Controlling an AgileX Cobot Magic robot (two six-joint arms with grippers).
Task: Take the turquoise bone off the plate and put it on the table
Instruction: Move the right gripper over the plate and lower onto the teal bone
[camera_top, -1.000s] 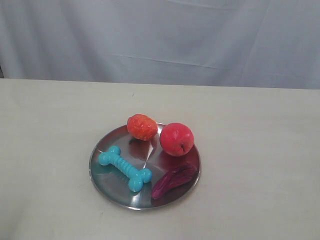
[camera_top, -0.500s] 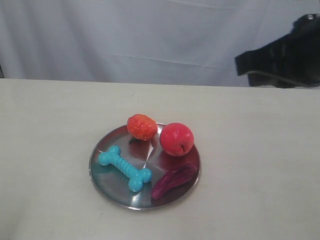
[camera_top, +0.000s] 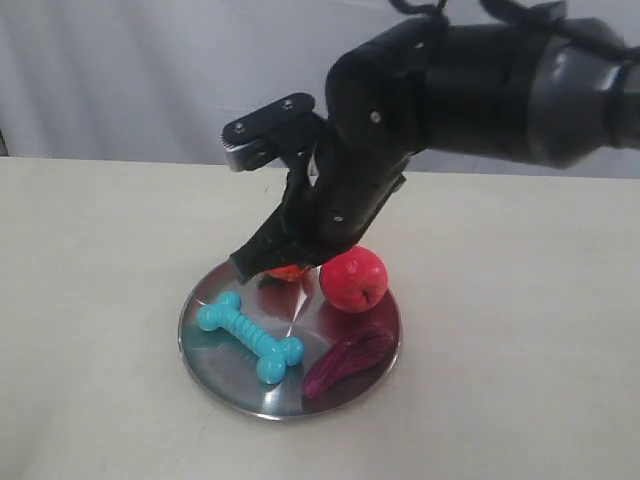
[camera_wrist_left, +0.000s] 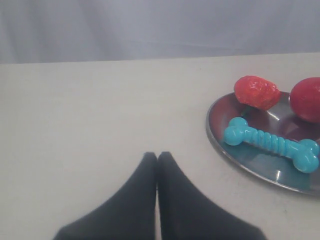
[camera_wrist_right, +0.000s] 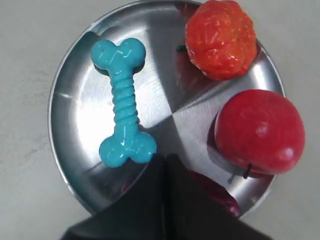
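Only one turquoise bone, one plate

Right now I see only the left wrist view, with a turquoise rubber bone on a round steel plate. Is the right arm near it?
Observer: Yes, the exterior view shows the black right arm over the far side of the steel plate.
Operator: Is its end effector open?
Observer: No, the right wrist view shows the right end effector shut, near one knob of the turquoise bone.
Operator: What else is there?
Observer: A dark purple ribbed piece beside the round red apple.
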